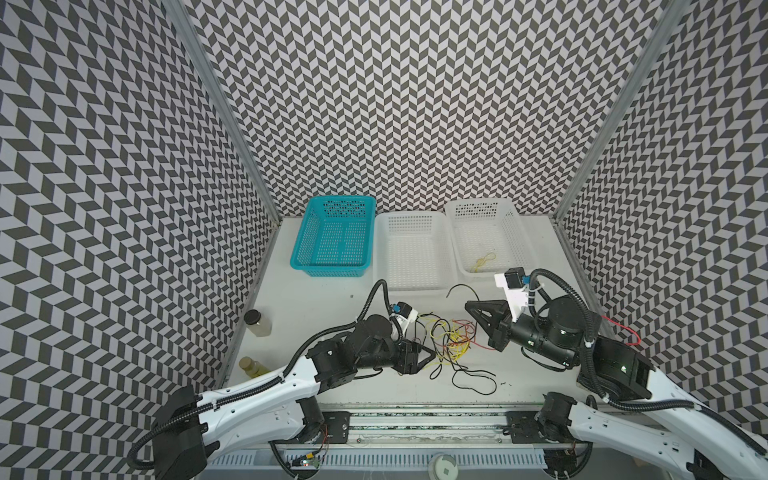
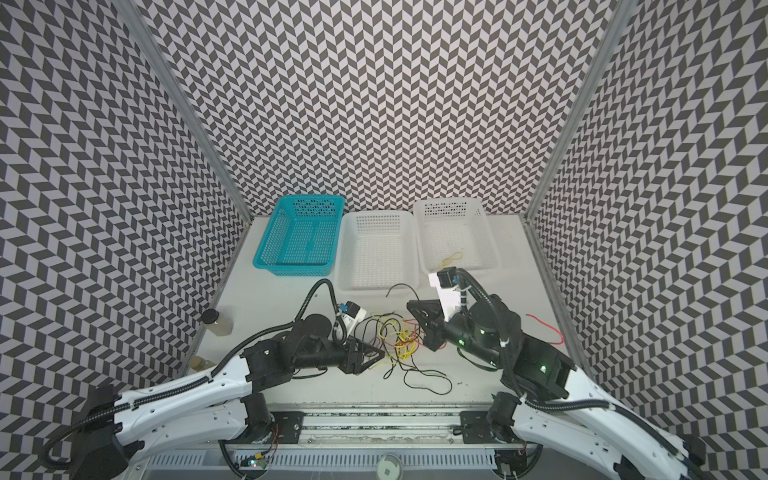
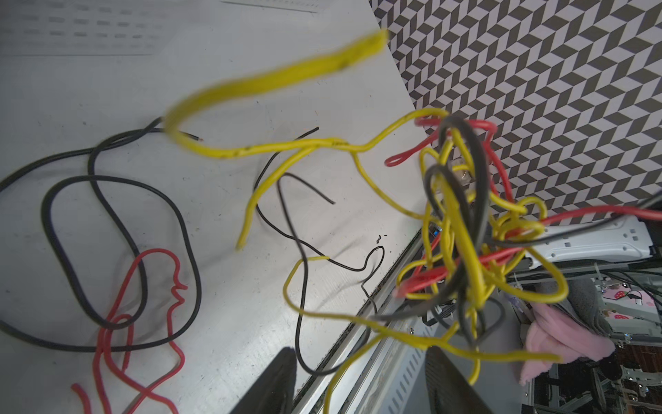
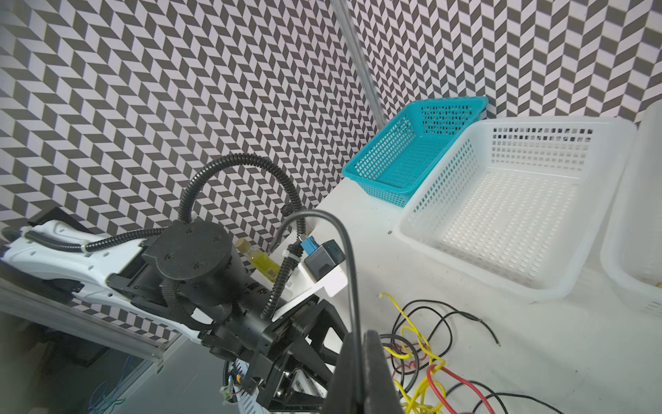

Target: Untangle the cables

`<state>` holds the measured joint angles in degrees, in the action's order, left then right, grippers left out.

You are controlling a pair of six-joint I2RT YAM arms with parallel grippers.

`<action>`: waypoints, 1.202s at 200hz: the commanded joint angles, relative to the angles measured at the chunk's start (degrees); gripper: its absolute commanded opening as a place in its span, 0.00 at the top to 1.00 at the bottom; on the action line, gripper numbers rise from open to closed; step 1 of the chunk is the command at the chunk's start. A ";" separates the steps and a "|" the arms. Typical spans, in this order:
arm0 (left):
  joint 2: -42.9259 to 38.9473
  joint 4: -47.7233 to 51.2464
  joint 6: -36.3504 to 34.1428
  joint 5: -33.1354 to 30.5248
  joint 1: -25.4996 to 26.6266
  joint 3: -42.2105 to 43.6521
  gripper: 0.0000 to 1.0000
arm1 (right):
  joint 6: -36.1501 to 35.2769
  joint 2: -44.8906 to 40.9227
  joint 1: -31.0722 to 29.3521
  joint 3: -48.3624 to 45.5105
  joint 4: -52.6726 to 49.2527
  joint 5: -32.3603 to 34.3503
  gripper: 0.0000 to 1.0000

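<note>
Lying tangled near the table's [image 1: 332,299] front edge, mid-width: cables [image 1: 455,337], black, red, yellow; left gripper [image 3: 360,353], jaws apart, at the tangle's left side; right gripper [image 1: 468,306] clamped on one black cable [image 1: 462,286], back-right of the tangle.

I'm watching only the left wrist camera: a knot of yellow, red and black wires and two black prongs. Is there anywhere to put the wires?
Observer: Yes. Three baskets stand at the back of the table: a teal basket, a middle white basket and a right white basket.
Operator: Anything in them?
Observer: One yellow cable lies in the right white basket.
Operator: What is the other arm doing?
Observer: The right gripper is shut on a black cable, beside the tangle.
</note>
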<state>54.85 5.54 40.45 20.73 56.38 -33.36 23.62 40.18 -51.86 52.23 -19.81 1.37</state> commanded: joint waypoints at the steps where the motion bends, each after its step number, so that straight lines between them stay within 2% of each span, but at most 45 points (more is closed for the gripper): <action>1: 0.09 -3.36 0.88 1.00 0.57 -0.56 0.40 | 1.22 -0.14 0.25 -0.42 5.77 -2.10 1.00; 47: -0.75 -0.86 -4.78 2.81 2.51 -0.09 0.44 | 1.26 0.49 0.26 -0.04 4.87 -1.25 1.00; 75: -3.27 3.73 -9.25 -1.05 3.88 0.66 0.43 | 1.08 0.25 0.72 0.41 3.43 0.92 1.00; 119: -7.16 1.71 -12.80 -10.08 7.64 3.83 0.44 | 1.08 0.77 1.86 1.45 3.02 -1.61 1.00; 141: -6.54 4.77 -14.97 -15.27 8.90 2.12 0.45 | 1.30 1.65 2.11 1.65 3.53 -4.14 1.00; 180: -3.79 4.71 -17.13 -17.87 8.98 0.47 0.46 | 2.24 2.24 2.06 1.65 4.74 -7.67 1.00; 194: -2.24 5.54 -18.01 -18.27 8.96 -0.58 0.52 | 2.45 2.15 2.11 1.65 4.85 -8.68 1.00; 212: -0.75 6.90 -18.55 -18.62 9.00 -2.15 0.66 | 2.75 1.76 2.05 1.48 4.38 -8.98 1.00; 240: -0.28 7.47 -18.60 -17.40 8.94 -2.65 0.82 | 3.01 0.95 2.11 0.66 2.25 -6.88 1.00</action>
<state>54.48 11.05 22.65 3.97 65.10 -34.28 25.63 42.68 -49.98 52.18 -19.44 -6.04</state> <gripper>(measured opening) 0.230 0.048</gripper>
